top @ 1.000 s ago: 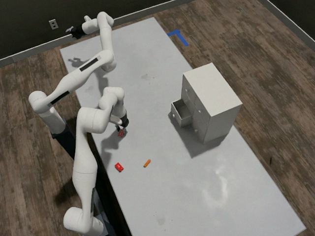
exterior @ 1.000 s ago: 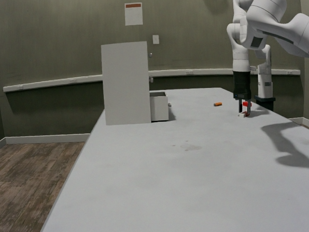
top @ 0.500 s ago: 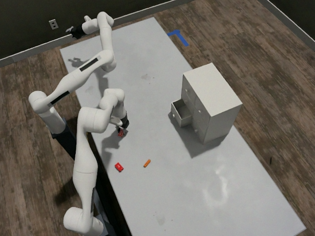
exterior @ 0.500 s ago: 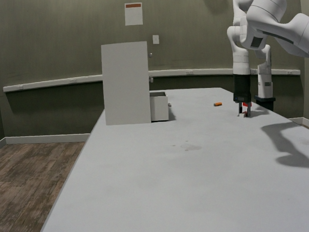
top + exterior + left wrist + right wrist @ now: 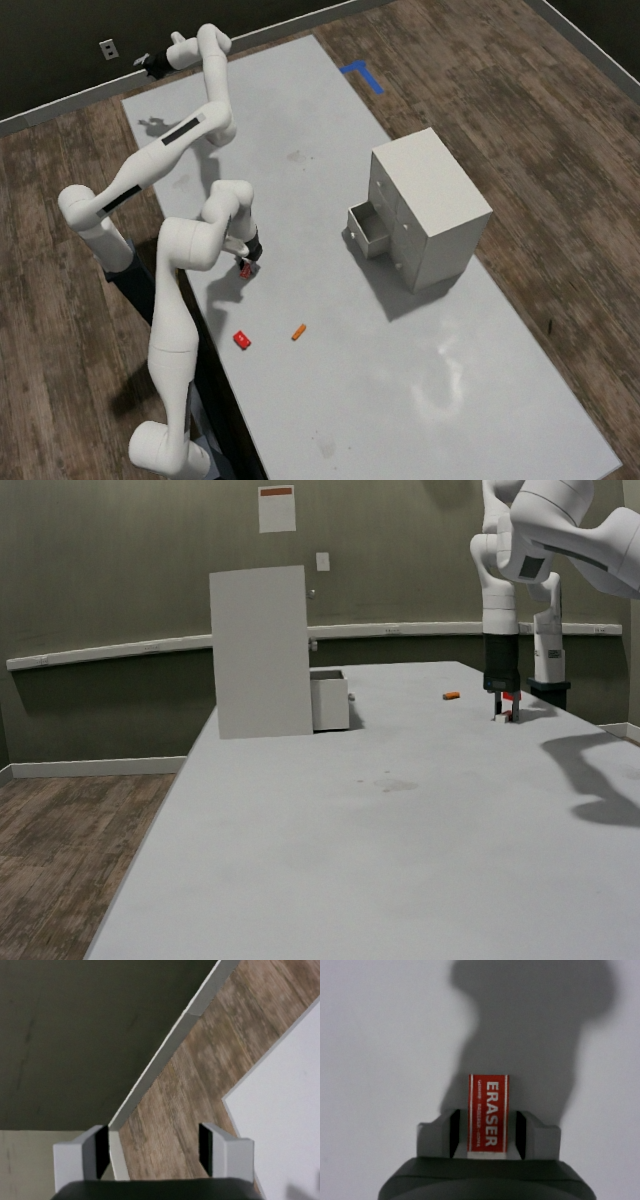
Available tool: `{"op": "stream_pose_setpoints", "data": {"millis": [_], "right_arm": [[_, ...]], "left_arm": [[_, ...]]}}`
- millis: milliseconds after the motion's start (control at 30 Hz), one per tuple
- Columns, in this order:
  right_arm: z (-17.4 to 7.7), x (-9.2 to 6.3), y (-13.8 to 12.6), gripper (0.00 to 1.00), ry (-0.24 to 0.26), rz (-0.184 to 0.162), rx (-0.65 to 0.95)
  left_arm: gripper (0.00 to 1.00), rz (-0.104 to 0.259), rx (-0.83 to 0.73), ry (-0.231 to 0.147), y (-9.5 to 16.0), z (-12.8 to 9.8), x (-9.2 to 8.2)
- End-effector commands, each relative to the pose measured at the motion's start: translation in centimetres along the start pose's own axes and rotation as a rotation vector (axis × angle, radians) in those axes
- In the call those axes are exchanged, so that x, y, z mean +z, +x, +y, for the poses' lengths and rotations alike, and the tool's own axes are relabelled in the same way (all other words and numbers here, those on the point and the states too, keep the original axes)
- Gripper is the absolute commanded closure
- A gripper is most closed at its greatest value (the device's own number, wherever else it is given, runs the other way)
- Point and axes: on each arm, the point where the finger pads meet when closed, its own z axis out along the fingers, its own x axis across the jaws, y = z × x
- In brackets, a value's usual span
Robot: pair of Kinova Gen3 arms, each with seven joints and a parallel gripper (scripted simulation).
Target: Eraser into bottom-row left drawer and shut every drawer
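One drawer point(image 5: 366, 237) point(image 5: 330, 704) of the chest point(image 5: 434, 180) point(image 5: 262, 653) stands out, presumably to receive the eraser point(image 5: 245, 270) point(image 5: 502, 718) point(image 5: 488, 1114). That eraser lies on the table between the right gripper's point(image 5: 247, 265) point(image 5: 506, 716) point(image 5: 488, 1135) parted fingers, ungrasped, its long sides facing the pads, likely for a straight squeeze. The left gripper point(image 5: 140, 60) point(image 5: 154, 1143), spread wide, waits well away, probably to leave room. The exterior view hides the drawer fronts; the top view makes the right fingertips hard to distinguish.

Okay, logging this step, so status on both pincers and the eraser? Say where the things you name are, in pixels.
Left pincer point(image 5: 140, 60) point(image 5: 154, 1152) open, off over the table's far end. Right pincer point(image 5: 248, 267) point(image 5: 506, 718) point(image 5: 488, 1135) open around eraser point(image 5: 245, 270) point(image 5: 502, 718) point(image 5: 488, 1114). Bottom drawer point(image 5: 369, 229) point(image 5: 330, 702) out.
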Motion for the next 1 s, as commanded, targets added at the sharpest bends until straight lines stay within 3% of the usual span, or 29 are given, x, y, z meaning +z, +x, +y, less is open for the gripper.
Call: {"op": "stream_pose_setpoints", "data": {"millis": [0, 700, 833, 967], "right_arm": [[0.1, -0.1, 0.0, 0.55, -0.002, 0.000, 0.000], [0.1, -0.2, 0.0, 0.55, -0.002, 0.000, 0.000], [0.1, -0.5, 0.0, 0.55, -0.002, 0.000, 0.000], [0.1, -2.6, 0.0, 0.55, -0.002, 0.000, 0.000]], "left_arm": [[0.00, 0.000, -0.002, 0.001, -0.1, 0.0, -0.1], [0.00, 0.000, -0.002, 0.001, -0.1, 0.0, -0.1], [0.00, 0.000, -0.002, 0.001, -0.1, 0.0, -0.1], [0.00, 0.000, -0.002, 0.001, -0.1, 0.0, -0.1]]}}
